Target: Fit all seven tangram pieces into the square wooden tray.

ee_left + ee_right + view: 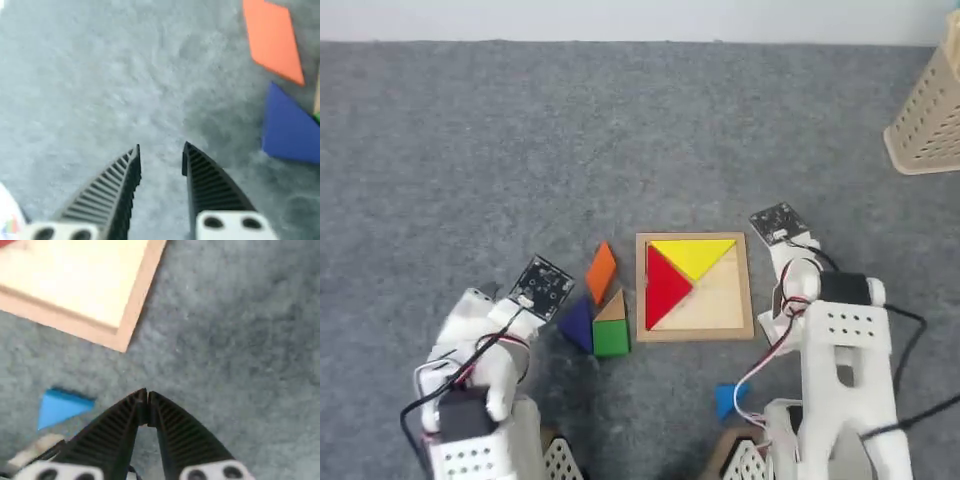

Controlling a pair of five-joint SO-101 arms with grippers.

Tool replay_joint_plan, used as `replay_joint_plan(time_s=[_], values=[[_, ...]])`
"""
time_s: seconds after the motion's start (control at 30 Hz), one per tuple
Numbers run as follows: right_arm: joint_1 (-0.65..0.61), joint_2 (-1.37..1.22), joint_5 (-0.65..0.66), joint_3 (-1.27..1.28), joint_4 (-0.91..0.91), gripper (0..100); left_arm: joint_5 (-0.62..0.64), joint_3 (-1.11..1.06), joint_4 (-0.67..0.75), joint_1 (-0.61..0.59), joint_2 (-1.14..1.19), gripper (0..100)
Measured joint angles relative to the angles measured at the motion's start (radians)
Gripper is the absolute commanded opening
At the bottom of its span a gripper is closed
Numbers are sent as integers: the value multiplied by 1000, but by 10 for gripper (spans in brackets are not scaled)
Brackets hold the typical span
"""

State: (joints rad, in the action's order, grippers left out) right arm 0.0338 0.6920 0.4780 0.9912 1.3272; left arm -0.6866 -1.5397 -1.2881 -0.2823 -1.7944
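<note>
Two pieces, red triangle (665,285) and yellow triangle (693,256), sit in wooden tray (723,300); left jaws released, right jaws clenched.

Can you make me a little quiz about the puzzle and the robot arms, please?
1. True or false: the red triangle piece lies inside the square wooden tray.
2. Pick one. The right end effector is: A wide open; B shut, with nothing in it; C shut on a puzzle piece.
3. How many coloured pieces lie in the tray?

Key: 1 true. 2 B. 3 two, the red one and the yellow triangle piece.
</note>
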Motion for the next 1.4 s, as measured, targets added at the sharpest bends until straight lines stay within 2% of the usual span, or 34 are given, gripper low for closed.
replay_joint_plan(time_s=[0.17,0.3,0.5,0.63,0.77,1.0,1.4], values=[[5,-94,0,92,-132,6,6,285,-68,2,189,126],[8,-110,-8,161,-235,6,77,535,-124,3,488,127],[25,-95,-49,258,-362,6,224,822,-183,130,968,130],[63,-66,-55,273,-387,6,316,862,-129,253,1160,194],[69,-57,-57,284,-393,6,400,865,-40,328,1295,203],[69,-57,-57,284,-396,6,459,865,126,373,1499,203],[69,-57,-57,284,-399,6,460,865,209,428,1720,203]])
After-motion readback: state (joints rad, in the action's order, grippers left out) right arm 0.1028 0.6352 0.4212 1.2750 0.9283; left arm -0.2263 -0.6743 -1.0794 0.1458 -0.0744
